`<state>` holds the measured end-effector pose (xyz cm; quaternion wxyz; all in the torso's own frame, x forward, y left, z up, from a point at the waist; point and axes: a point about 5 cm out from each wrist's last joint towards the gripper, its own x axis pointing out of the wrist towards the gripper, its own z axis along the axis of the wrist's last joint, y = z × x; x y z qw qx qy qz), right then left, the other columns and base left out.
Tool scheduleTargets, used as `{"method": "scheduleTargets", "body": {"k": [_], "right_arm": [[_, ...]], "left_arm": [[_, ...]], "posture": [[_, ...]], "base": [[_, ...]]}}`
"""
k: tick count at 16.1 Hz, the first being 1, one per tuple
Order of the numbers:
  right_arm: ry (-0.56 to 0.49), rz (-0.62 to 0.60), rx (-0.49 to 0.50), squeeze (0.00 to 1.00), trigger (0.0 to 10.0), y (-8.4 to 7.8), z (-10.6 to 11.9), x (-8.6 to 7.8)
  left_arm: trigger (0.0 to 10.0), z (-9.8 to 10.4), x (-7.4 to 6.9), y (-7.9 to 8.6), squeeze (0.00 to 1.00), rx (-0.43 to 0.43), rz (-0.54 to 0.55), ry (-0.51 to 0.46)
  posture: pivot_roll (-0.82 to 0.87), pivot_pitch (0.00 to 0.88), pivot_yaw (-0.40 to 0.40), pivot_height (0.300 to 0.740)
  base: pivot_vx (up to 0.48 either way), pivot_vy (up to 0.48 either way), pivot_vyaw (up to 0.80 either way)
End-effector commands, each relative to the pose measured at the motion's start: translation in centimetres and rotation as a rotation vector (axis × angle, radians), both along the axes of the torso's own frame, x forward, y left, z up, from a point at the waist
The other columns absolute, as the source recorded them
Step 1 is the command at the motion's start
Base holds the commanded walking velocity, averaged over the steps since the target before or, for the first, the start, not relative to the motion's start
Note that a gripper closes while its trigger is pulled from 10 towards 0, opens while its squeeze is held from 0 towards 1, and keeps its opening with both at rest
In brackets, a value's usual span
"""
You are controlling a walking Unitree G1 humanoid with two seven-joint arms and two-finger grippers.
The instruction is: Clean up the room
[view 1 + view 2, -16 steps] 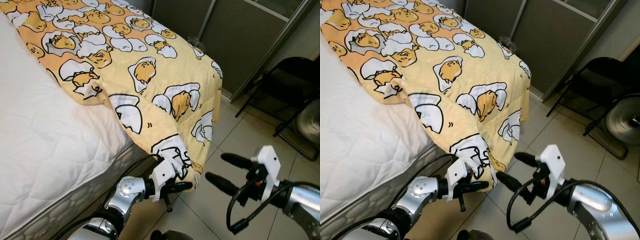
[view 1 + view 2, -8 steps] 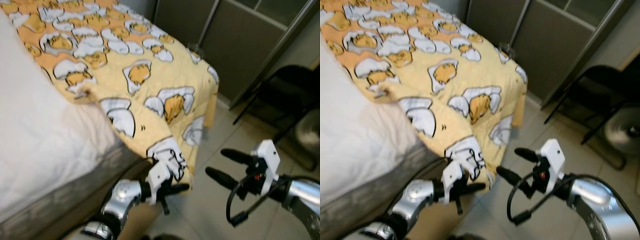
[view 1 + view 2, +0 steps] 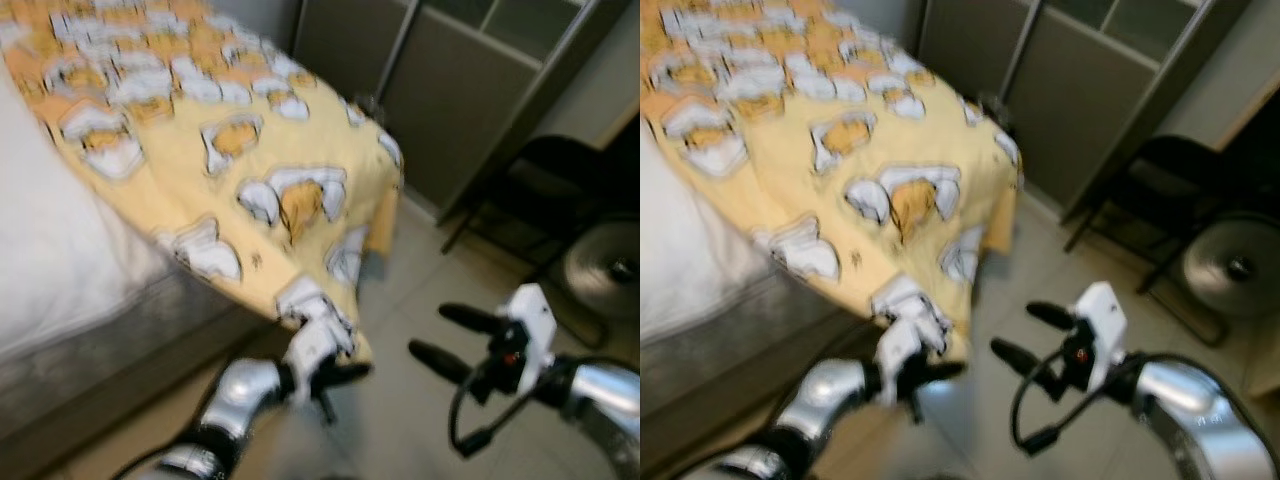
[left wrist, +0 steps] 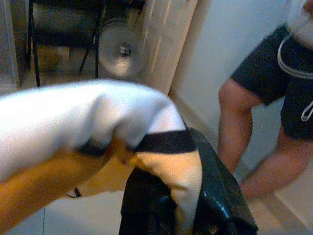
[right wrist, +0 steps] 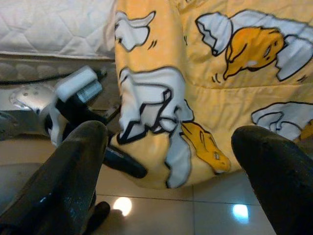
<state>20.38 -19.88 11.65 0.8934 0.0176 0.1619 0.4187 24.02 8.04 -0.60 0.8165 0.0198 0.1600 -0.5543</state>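
Blanket [image 3: 250, 150] yellow, egg cartoons, corner pinched in left tool [image 3: 335, 362], right tool [image 3: 455, 340] spread, empty.

Home bedroom, bed [image 3: 70, 270], yellow quilt [image 3: 230, 190], wardrobe doors [image 3: 470, 90]

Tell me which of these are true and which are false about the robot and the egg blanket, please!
1. The left gripper is pinching a corner of the yellow blanket. True.
2. The right gripper is holding the blanket too. False: its fingers are open and hover over the tiled floor, apart from the cloth.
3. The blanket hangs over the edge of the bed. True.
4. A black chair stands on the bed. False: it stands on the floor beside the grey wardrobe.
5. A person's legs appear in the left wrist view. True.
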Motion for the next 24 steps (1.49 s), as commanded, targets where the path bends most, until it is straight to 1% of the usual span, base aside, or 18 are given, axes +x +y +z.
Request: {"method": "scheduleTargets", "body": {"k": [1, 2, 3, 4, 5, 6, 8, 9, 10, 11, 14, 15, 17, 18, 20, 21, 22, 24], "right_arm": [[-0.014, -0.021, -0.026, 0.0, 10.0, -0.9, 0.5, 0.1], [-0.013, -0.021, -0.026, 0.0, 10.0, -0.9, 0.5, 0.1], [-0.009, -0.019, -0.03, 0.0, 10.0, -0.8, 0.4, -0.1], [-0.008, -0.02, -0.03, 0.0, 10.0, -0.7, 0.3, -0.1], [-0.007, -0.022, -0.031, 0.0, 10.0, -0.7, 0.2, -0.1], [-0.007, -0.024, -0.034, 0.0, 10.0, -0.7, 0.2, -0.1], [-0.013, -0.034, -0.035, 0.0, 10.0, -0.7, 0.2, -0.1], [-0.014, -0.035, -0.036, 0.0, 10.0, -0.7, 0.2, -0.1], [-0.014, -0.037, -0.036, 0.0, 10.0, -0.7, 0.1, -0.1], [-0.013, -0.038, -0.036, 0.0, 10.0, -0.7, 0.1, -0.1], [-0.013, -0.039, -0.038, 0.0, 10.0, -0.5, -0.1, -0.1], [-0.019, -0.045, -0.039, 0.0, 10.0, -0.5, -0.1, 0.0], [-0.043, -0.069, -0.039, 0.0, 10.0, -0.5, 0.1, 0.3], [-0.046, -0.073, -0.034, 0.0, 10.0, -0.5, 0.1, 0.4], [-0.05, -0.083, -0.023, 0.0, 10.0, -0.4, 0.0, 0.4], [-0.047, -0.085, -0.017, 0.0, 10.0, -0.3, -0.1, 0.3], [-0.042, -0.085, -0.01, 0.0, 10.0, -0.1, -0.4, 0.2], [-0.036, -0.088, -0.006, 0.0, 10.0, 0.0, -0.7, 0.1]], "left_arm": [[0.0, 0.3, 0.0, -1.6, 0.0, 0.013, -0.06, -0.019], [0.0, 0.3, 0.0, -1.6, 0.0, 0.015, -0.06, -0.019], [2.4, -0.1, 0.4, -1.4, 0.0, 0.101, 0.002, -0.028], [10.0, -0.3, 0.6, -1.3, 0.0, 0.118, 0.026, -0.014], [10.0, -0.2, 0.8, -1.1, 0.64, 0.122, 0.04, -0.018], [10.0, -0.2, 0.9, -1.0, 1.0, 0.153, 0.032, -0.031], [10.0, -0.4, 1.2, -0.7, 1.0, 0.219, 0.043, -0.053], [10.0, -0.5, 1.6, -0.4, 1.0, 0.281, 0.079, -0.083], [10.0, -0.4, 2.1, -0.2, 1.0, 0.304, 0.129, -0.091], [10.0, -0.3, 2.3, -0.2, 1.0, 0.302, 0.162, -0.087], [10.0, -0.5, 2.0, -0.5, 1.0, 0.252, 0.207, -0.046], [10.0, -0.5, 2.0, -0.2, 1.0, 0.248, 0.229, -0.05], [10.0, -0.2, 2.3, 1.5, 1.0, 0.24, 0.311, -0.085], [10.0, -0.1, 2.2, 2.0, 1.0, 0.227, 0.327, -0.098], [10.0, 0.8, 1.6, 3.8, 1.0, 0.174, 0.401, -0.155], [10.0, 1.2, 1.3, 4.1, 1.0, 0.153, 0.429, -0.166], [10.0, 2.1, 0.5, 4.4, 1.0, 0.125, 0.462, -0.184], [10.0, 3.0, 0.1, 4.5, 1.0, 0.107, 0.501, -0.201]], "posture": [[-0.11, 0.035, -0.22, 0.74], [-0.11, 0.035, -0.22, 0.74], [-0.11, 0.036, -0.219, 0.74], [-0.11, 0.036, -0.218, 0.74], [-0.11, 0.036, -0.217, 0.74], [-0.12, 0.035, -0.215, 0.74], [-0.12, 0.035, -0.213, 0.74], [-0.12, 0.035, -0.213, 0.74], [-0.11, 0.034, -0.213, 0.74], [-0.11, 0.034, -0.213, 0.74], [-0.11, 0.032, -0.212, 0.74], [-0.11, 0.031, -0.207, 0.74], [-0.11, 0.026, -0.195, 0.74], [-0.11, 0.024, -0.192, 0.74], [-0.09, 0.018, -0.185, 0.74], [-0.07, 0.017, -0.185, 0.74], [-0.06, 0.013, -0.184, 0.74], [-0.04, 0.007, -0.184, 0.74]], "base": [[0.0, -0.401, 0.0], [0.0, -0.401, 0.0], [0.0, 0.0, 0.0], [0.0, 0.0, 0.0], [0.0, 0.0, 0.0], [0.0, 0.0, 0.0], [0.0, 0.0, 0.0], [0.0, 0.0, 0.0], [0.0, 0.0, 0.0], [0.0, 0.0, 0.0], [0.0, 0.0, 0.0], [0.0, 0.0, 0.0], [0.0, 0.0, 0.0], [0.0, 0.0, 0.0], [0.0, 0.0, 0.0], [0.0, 0.0, 0.0], [0.0, 0.0, 0.0], [0.0, 0.0, 0.0]]}}
